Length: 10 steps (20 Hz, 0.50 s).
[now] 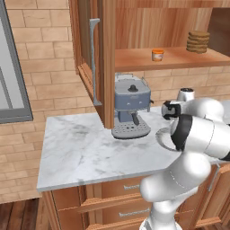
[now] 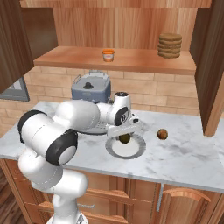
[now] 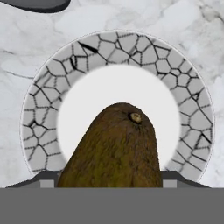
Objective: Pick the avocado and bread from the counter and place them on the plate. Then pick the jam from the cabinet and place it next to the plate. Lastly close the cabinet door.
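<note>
**Avocado gripped above the plate**

Left base view: the arm's white bulk covers most of the right side of the counter [image 1: 90, 148], and only a curved sliver of the plate [image 1: 162, 138] peeks out beside the elbow. A coffee machine [image 1: 131, 110] stands on the marble at the foot of the open cabinet door [image 1: 92, 54]. On the cabinet shelf sit the jam [image 1: 157, 55] and, well to its right, a stack of brown discs [image 1: 198, 42].

Right base view: the gripper [image 2: 124, 134] points down over the plate [image 2: 126, 150], with the avocado [image 2: 124, 138] hanging between its jaws just above the plate's white centre (whether it touches the plate cannot be told from here). The bread [image 2: 162, 134], a small brown lump, lies on the counter to the right of the plate, apart from it. The jam [image 2: 108, 55] is on the shelf above, the stack of discs [image 2: 170, 45] further right.

Hand view: the avocado [image 3: 114, 151] sits between the two finger tips [image 3: 47, 178], one at each flank, so the jaws stand partly open and clamped on it. Behind it lies the plate [image 3: 52, 83], with a cracked grey rim around a plain white centre.
</note>
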Tool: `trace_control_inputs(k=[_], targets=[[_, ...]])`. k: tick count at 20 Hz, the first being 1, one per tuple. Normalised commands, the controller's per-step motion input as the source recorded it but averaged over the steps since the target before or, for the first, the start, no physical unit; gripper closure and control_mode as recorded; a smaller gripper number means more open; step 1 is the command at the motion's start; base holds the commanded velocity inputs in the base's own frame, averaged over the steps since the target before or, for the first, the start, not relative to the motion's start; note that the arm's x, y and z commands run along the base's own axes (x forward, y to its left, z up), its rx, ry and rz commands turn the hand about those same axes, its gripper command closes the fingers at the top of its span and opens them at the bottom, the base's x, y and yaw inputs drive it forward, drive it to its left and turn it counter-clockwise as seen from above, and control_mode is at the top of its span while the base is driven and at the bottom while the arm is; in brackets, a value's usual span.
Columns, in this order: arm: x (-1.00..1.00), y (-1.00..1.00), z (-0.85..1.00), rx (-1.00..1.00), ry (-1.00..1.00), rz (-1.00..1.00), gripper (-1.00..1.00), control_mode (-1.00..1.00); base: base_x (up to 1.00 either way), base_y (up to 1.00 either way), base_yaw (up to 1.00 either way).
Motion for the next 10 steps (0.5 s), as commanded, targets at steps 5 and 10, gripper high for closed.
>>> trace_control_inputs(k=[5, 10], targets=[[0.07, 0.00, -0.19, 0.00, 0.00, 0.03, 1.00, -1.00, 0.00, 0.00, 0.00], [0.16, 0.00, -0.36, 0.00, 0.00, 0.02, 1.00, -1.00, 0.00, 0.00, 0.00]])
